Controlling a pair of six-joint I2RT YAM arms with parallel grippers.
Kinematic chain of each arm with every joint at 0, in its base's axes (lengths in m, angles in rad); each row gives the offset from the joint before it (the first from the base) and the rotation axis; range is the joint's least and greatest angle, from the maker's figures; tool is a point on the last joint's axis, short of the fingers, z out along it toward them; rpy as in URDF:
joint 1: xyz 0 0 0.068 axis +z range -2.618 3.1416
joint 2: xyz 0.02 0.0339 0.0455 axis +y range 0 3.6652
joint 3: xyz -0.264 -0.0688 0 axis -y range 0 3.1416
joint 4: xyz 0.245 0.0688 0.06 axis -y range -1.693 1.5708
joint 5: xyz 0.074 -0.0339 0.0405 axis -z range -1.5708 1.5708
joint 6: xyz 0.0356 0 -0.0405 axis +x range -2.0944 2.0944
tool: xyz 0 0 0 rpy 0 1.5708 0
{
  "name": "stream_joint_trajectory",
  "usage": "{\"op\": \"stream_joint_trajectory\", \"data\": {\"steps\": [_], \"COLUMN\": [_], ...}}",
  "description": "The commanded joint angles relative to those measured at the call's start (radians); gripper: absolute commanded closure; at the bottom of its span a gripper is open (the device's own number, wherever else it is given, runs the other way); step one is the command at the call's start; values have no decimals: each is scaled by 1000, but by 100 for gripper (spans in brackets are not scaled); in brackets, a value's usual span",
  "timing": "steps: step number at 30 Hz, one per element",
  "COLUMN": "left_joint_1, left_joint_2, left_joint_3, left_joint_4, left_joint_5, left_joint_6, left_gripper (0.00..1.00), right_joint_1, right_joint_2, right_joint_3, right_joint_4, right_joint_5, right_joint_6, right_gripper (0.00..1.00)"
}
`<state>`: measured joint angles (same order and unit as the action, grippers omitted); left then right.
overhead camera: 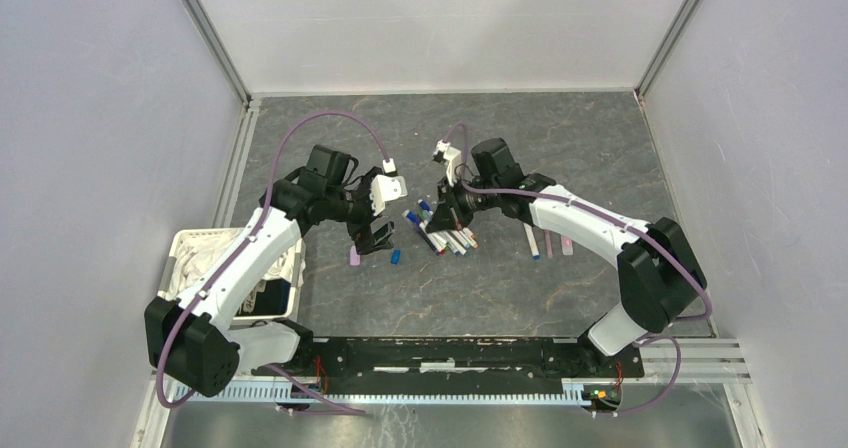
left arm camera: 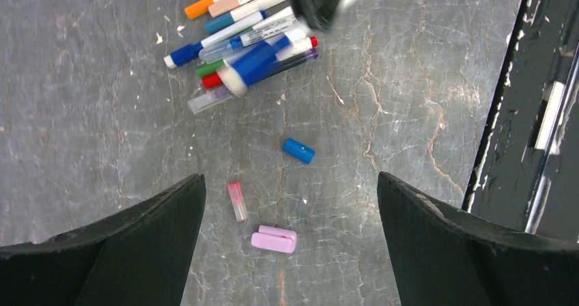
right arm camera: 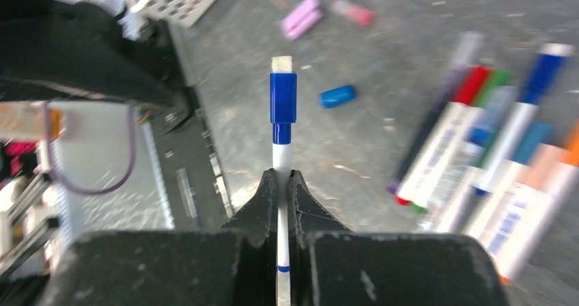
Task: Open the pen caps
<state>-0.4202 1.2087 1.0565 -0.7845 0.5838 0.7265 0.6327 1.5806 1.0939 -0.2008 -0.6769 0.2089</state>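
Note:
My right gripper (right arm camera: 283,178) is shut on the white barrel of a blue pen (right arm camera: 283,101). The pen's blue cap, with a pale eraser on its end, is still on and points away from the wrist. In the top view the right gripper (overhead camera: 447,213) hangs over the pile of pens (overhead camera: 447,236). My left gripper (left arm camera: 290,183) is open and empty above the table. Below it lie a loose blue cap (left arm camera: 298,150), a pink translucent cap (left arm camera: 236,201) and a lilac cap (left arm camera: 274,239). The pile of capped pens (left arm camera: 246,46) lies beyond them.
A white basket (overhead camera: 190,243) stands at the table's left edge beside the left arm. Two slim pens (overhead camera: 533,240) and a pink piece (overhead camera: 566,248) lie to the right of the pile. The black base rail (overhead camera: 450,353) runs along the near edge.

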Motion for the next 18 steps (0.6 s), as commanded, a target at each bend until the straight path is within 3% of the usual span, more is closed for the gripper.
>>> {"op": "stream_joint_trajectory", "data": {"steps": [1, 8, 12, 16, 18], "left_joint_1": [-15, -52, -60, -63, -64], "left_joint_2": [-7, 20, 22, 19, 16], "left_joint_3": [16, 19, 8, -1, 0], "left_joint_4": [-21, -80, -106, -107, -111], "left_joint_5": [111, 137, 136, 144, 158], "left_joint_6": [134, 205, 230, 235, 235], "left_gripper": [0, 5, 18, 38, 42], "right_joint_1": [53, 92, 92, 94, 94], "right_joint_2": [-28, 26, 48, 67, 74], "right_joint_3": [1, 28, 36, 54, 53], "right_joint_4": [-14, -3, 39, 49, 68], "right_joint_5": [-214, -278, -295, -297, -307], "right_joint_6": [17, 32, 75, 88, 105], "right_gripper": [100, 100, 100, 100, 100]}}
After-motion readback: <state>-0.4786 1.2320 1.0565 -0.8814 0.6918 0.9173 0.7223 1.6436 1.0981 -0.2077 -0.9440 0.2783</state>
